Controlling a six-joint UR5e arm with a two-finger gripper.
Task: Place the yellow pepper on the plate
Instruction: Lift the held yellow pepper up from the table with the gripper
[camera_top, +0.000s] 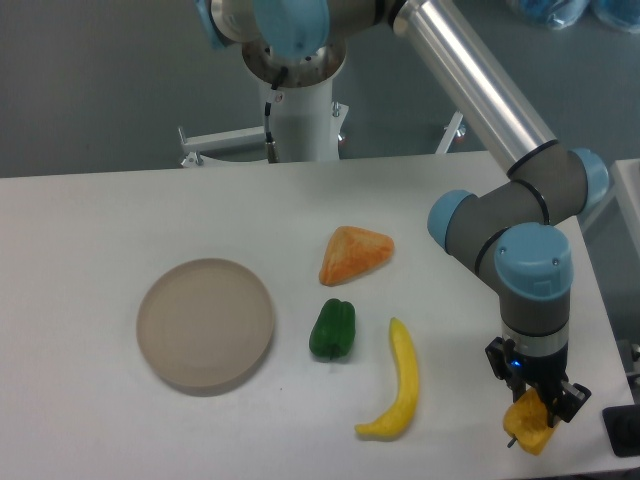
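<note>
While one plate (205, 323) sits bare, claw (540, 405) grips one yellow pepper (530, 425).

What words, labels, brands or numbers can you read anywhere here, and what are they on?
None can be read: the arm, claw, plate, yellow pepper, green pepper, banana and orange wedge show no print.

Arm bent down, pincer (537, 408) clamped (fingers vertical)
</note>
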